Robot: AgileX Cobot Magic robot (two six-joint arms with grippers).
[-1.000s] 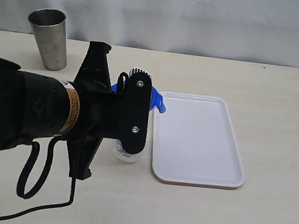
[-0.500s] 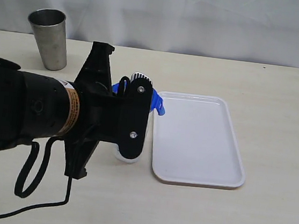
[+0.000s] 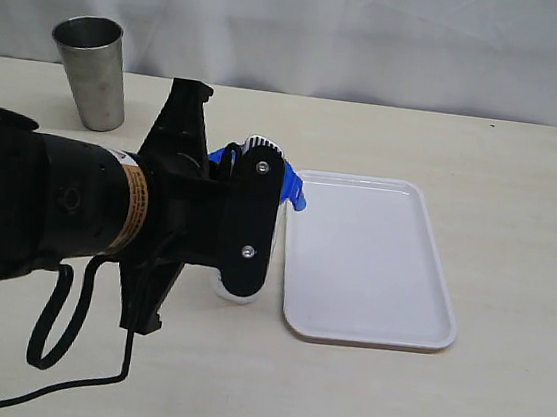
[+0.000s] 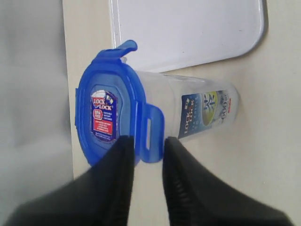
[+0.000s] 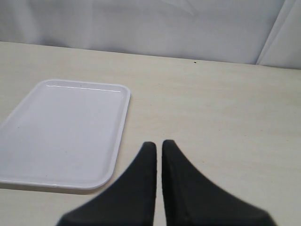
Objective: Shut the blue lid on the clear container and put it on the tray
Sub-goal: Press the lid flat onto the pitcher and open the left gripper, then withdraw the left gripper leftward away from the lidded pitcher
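Lid (image 4: 103,117): blue, seated on the container's mouth, sticker on top; one flap (image 4: 150,132) lies folded down the side, another (image 4: 120,49) sticks out toward the tray.
Container (image 4: 188,108): clear, with a printed label, upright on the counter (image 3: 524,176), just beside the tray's long edge and not on it; in the exterior view the left arm hides most of it.
Tray (image 3: 373,260): white, flat on the counter to the right of the container, nothing on it.
Left pincer (image 4: 148,141): released, fingers a little apart, straddling the folded-down flap at the lid's rim; a sliver of blue shows between one finger (image 4: 120,160) and the flap.
Right pincer (image 5: 159,146): clenched on nothing, fingers nearly touching, hanging above bare counter near a tray corner.
Cup (image 3: 91,71): steel, upright at the far left of the counter, well apart from the rest.
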